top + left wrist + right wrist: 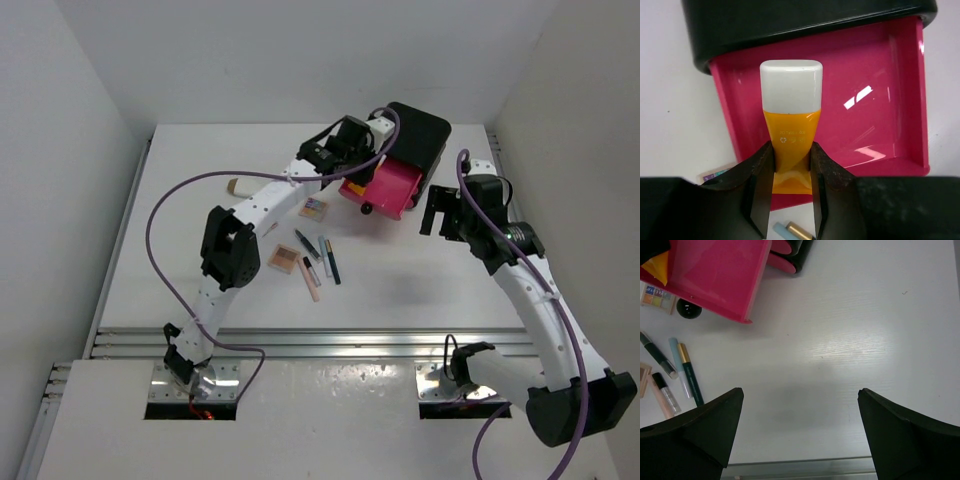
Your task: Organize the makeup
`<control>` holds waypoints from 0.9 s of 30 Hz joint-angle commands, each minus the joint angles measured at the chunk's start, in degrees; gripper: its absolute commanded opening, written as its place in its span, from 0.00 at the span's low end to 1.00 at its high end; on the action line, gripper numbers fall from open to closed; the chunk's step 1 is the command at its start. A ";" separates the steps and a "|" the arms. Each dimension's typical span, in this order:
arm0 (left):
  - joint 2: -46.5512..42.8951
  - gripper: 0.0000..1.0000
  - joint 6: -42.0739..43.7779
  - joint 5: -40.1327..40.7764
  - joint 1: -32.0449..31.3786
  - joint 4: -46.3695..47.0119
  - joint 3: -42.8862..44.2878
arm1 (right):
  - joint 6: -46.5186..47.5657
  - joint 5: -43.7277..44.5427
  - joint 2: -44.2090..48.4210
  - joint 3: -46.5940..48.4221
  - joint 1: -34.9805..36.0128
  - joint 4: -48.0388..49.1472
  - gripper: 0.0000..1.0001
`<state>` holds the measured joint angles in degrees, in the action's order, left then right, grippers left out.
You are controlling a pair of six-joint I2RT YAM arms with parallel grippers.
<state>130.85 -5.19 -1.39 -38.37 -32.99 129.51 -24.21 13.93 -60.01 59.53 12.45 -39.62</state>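
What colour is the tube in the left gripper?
Orange-yellow tube with a white cap, in the left gripper; best in left wrist view.

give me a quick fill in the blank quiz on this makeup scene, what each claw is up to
1. The left claw is shut on an orange tube with a ___ cap.
2. The tube is held at the open ___ drawer.
3. The right claw is ___, holding nothing.
4. The drawer slides out of a ___ box.

Missing words: white; pink; open; black
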 commanded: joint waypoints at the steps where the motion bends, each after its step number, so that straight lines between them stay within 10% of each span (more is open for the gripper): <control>1: -2.18 0.36 -2.37 2.09 -0.65 7.50 1.62 | -1.37 0.57 1.73 -0.81 -0.41 -0.99 0.97; 15: 1.08 0.69 -4.56 2.18 -0.65 8.56 -1.46 | -1.20 3.38 4.64 -2.49 -0.41 -3.27 0.96; 27: -2.87 0.76 -0.61 1.57 1.89 10.76 6.28 | 3.20 3.21 3.50 2.96 -0.41 -5.64 0.97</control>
<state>132.22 -7.49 0.56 -38.20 -25.45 132.40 -22.76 17.43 -56.25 59.35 12.12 -45.04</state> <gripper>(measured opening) 0.756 0.971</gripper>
